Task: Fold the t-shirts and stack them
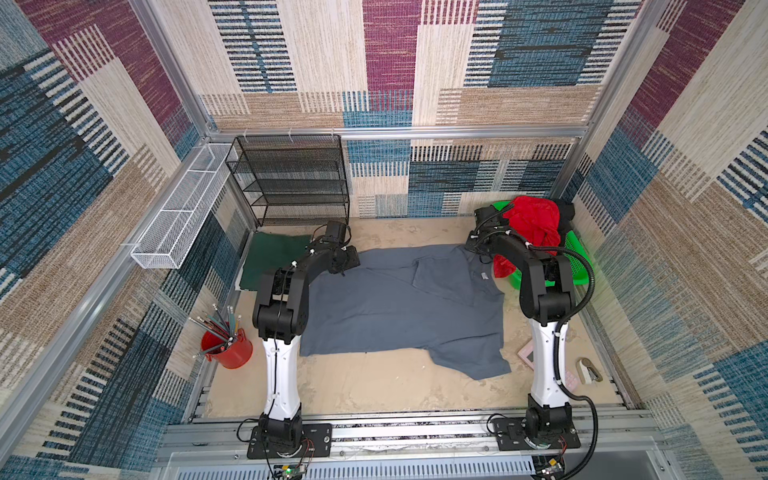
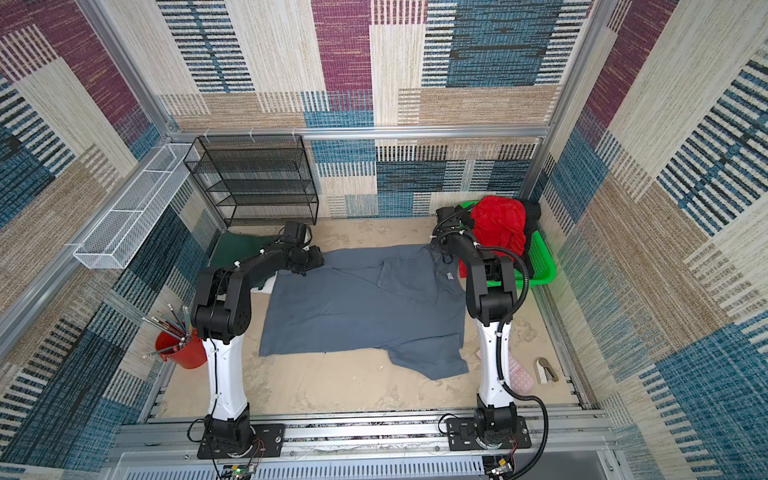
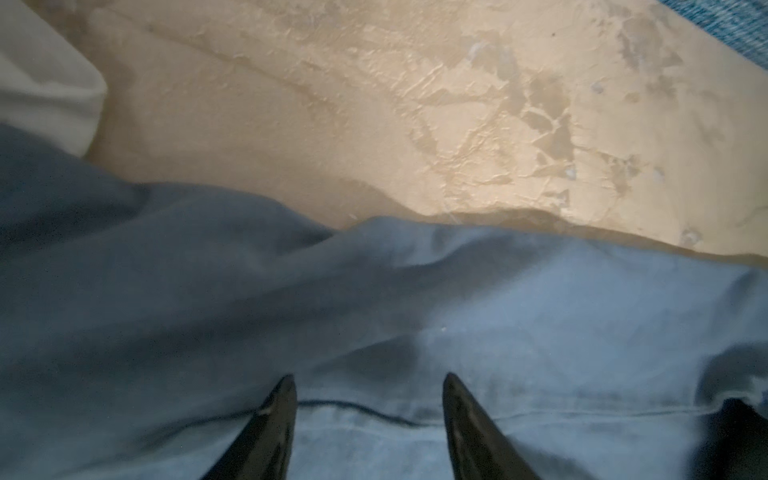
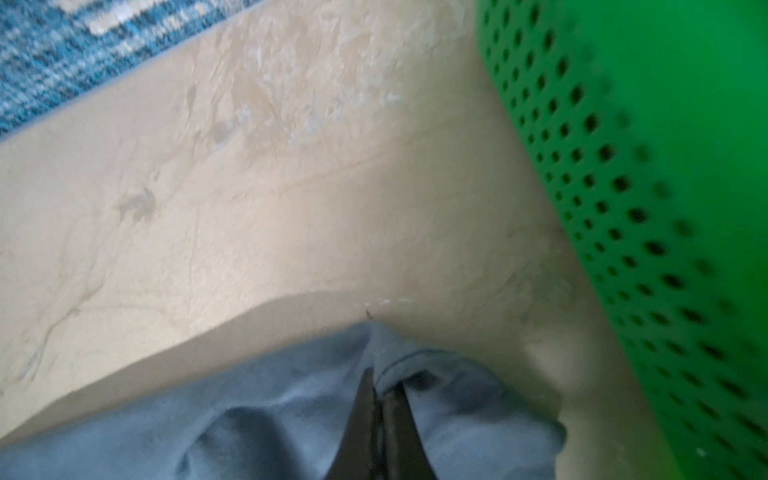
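Observation:
A slate grey t-shirt lies spread across the table, one sleeve folded inward. My left gripper stands open at its far left corner, its fingertips resting on the cloth to either side of the hem seam. My right gripper is shut on a pinched fold of the grey t-shirt at its far right corner. A folded dark green t-shirt lies at the far left over a white one. Red and black t-shirts fill the basket.
The green mesh basket stands close beside my right gripper. A black wire rack and a white wire tray line the back left. A red cup of pencils sits near left; a pink pad and stapler near right.

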`<state>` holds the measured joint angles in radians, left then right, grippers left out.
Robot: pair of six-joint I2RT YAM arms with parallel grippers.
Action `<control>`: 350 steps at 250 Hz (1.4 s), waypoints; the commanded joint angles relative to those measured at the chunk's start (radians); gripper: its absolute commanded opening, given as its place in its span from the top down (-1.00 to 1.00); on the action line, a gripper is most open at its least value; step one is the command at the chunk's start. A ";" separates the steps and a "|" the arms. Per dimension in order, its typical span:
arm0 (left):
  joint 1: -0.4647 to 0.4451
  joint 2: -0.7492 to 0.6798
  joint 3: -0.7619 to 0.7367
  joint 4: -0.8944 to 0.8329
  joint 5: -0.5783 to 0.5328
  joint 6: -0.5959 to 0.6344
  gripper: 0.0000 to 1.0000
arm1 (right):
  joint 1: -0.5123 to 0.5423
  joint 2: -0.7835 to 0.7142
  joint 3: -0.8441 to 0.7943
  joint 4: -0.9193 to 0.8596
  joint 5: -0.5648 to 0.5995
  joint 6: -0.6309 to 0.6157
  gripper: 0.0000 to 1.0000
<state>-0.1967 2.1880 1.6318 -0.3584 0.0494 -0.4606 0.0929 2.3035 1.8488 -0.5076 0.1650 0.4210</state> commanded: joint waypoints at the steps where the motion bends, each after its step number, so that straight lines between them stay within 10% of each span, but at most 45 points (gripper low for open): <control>1: 0.008 0.039 0.046 -0.090 -0.092 0.001 -0.20 | -0.011 -0.009 0.010 0.000 -0.012 -0.005 1.00; 189: 0.026 0.094 0.083 -0.182 -0.175 0.004 -0.22 | -0.051 0.126 0.313 -0.134 -0.130 -0.040 1.00; 256: 0.009 -0.027 0.010 -0.090 -0.087 0.028 -0.45 | -0.051 0.080 0.309 -0.134 -0.210 -0.049 -0.16; 350: -0.033 -0.279 -0.177 -0.008 -0.025 -0.003 -0.52 | -0.041 -0.271 -0.114 0.029 -0.410 -0.017 -0.97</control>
<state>-0.2173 1.9873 1.5124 -0.4004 0.0082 -0.4507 0.0471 2.1475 1.8614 -0.5594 -0.1791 0.3817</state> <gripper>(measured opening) 0.760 0.994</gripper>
